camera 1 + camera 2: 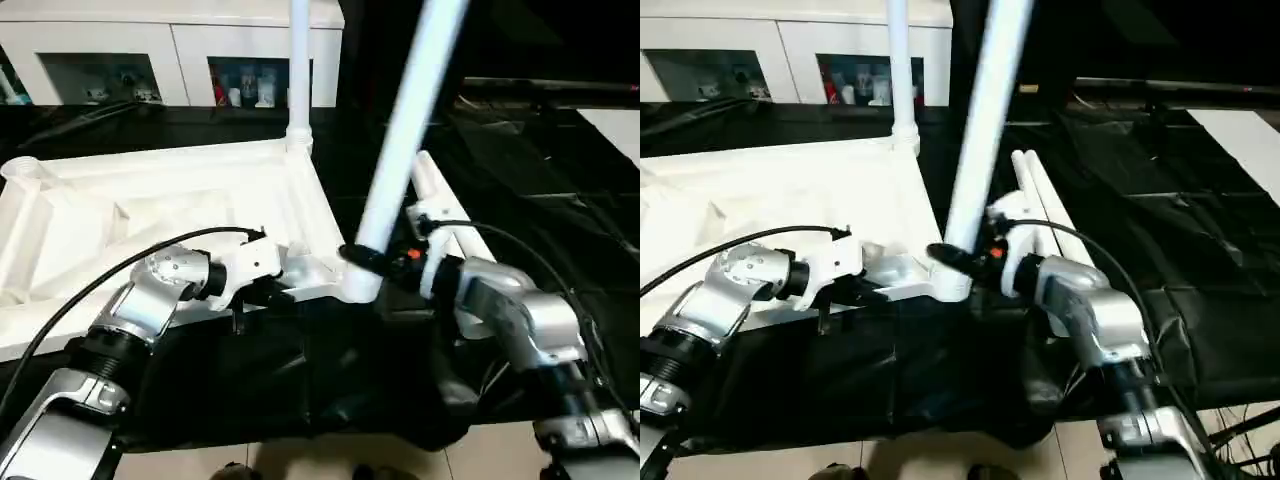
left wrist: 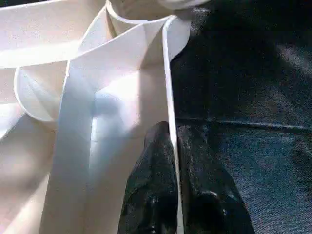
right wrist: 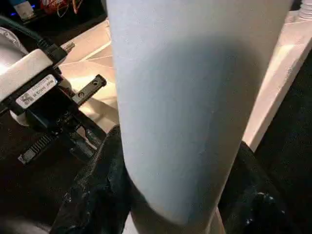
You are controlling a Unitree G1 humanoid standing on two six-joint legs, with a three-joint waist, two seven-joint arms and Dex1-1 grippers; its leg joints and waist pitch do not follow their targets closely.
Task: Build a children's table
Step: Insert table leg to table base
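The table top point(image 1: 150, 215) lies upside down on a black cloth point(image 1: 300, 380), ribbed side up. One leg point(image 1: 299, 70) stands upright in the far corner socket of the top. At the near corner of the top, the right gripper point(image 1: 362, 258) is clenched around a second leg point(image 1: 405, 140), which leans away from the top with its lower end at the near corner socket point(image 1: 360, 285). Just beside that socket, the left gripper point(image 2: 171, 146) pinches the thin side wall of the top, one finger on each face. Two more legs point(image 1: 1040, 205) lie on the cloth just past the right gripper, alongside the top's edge.
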